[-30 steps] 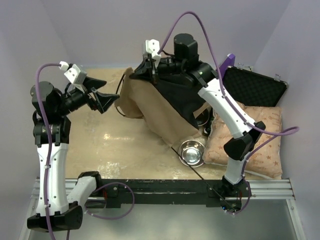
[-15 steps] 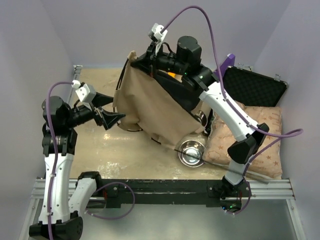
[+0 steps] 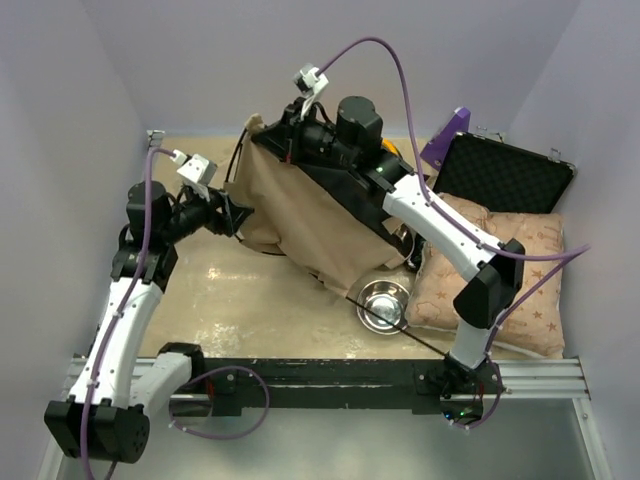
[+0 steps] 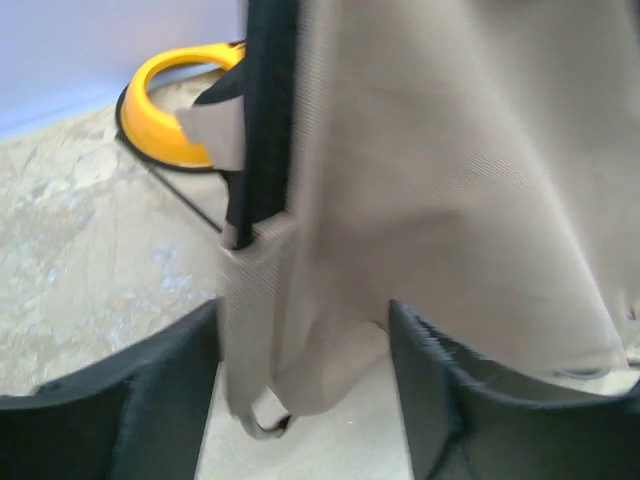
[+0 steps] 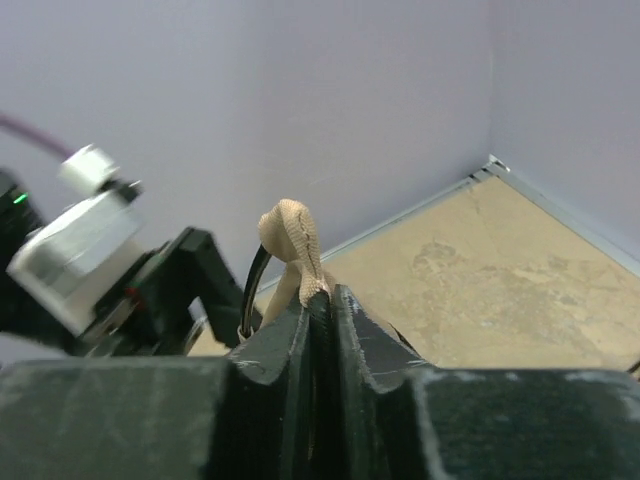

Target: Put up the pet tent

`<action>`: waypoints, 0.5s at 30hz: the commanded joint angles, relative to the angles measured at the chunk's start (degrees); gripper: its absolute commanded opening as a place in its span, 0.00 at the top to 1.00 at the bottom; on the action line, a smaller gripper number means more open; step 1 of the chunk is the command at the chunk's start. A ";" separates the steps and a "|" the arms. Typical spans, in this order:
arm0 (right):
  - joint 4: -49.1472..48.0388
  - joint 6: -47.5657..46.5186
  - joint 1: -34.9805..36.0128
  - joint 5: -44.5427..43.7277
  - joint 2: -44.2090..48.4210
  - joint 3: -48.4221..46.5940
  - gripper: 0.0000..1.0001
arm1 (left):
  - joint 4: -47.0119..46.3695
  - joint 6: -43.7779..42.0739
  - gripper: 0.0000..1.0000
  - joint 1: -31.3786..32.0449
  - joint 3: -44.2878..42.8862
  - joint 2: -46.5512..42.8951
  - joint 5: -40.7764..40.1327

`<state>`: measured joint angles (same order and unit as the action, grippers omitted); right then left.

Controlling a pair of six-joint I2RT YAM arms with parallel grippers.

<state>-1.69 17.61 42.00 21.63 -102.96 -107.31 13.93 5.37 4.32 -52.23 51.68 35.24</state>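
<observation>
A: Tan fabric pet tent (image 3: 300, 215), black-lined: where is it found?

B: It is held up over the middle of the mottled beige bench (image 3: 200, 290), hanging slack from its top corner, with its lower edge near the round steel bowl (image 3: 383, 303). That corner is pinched in the right gripper (image 5: 322, 300), whose fingers (image 5: 278, 352) are clenched on a fold of the cloth beside a thin black pole loop (image 5: 248, 290).

A: And the left gripper (image 4: 305, 385)?

B: Its fingers (image 4: 150, 400) are spread, and the tent's lower left corner hangs between them. No grip is made yet.

A: Which step is judged to be in hand?

B: A second hold is being taken, so that the collapsed shell can be stretched open. Next, the left fingers would need to be closed on that corner. The two holds would then be drawn apart without the cloth being let slip.

A: What is changed from a second ago?

B: The left gripper, then already beside the tent's left edge, is now lowered there, and its fingers are somewhat narrowed. The tent is held roughly where it was.
</observation>
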 commanded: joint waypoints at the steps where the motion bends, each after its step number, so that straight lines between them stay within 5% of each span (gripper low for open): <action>1: -7.54 -1.07 0.19 9.90 6.36 2.37 0.61 | -1.19 -1.94 0.43 -0.27 -4.10 4.20 -7.28; 4: -1.06 -8.16 -0.42 12.73 6.89 -1.13 0.19 | -1.89 -1.42 0.57 -6.40 -5.69 9.21 -6.42; 7: 9.74 -19.05 -2.44 15.09 7.24 -5.71 0.01 | -3.12 -1.06 0.59 -11.08 -7.97 15.27 -4.74; 15: 35.76 -56.73 -8.86 24.51 19.18 1.82 0.02 | -5.75 -3.87 0.60 -11.96 -14.83 27.94 -1.67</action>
<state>17.52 -13.85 33.93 39.72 -91.55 -109.10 12.29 3.38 -7.64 -63.18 77.19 31.62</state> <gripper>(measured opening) 0.985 0.399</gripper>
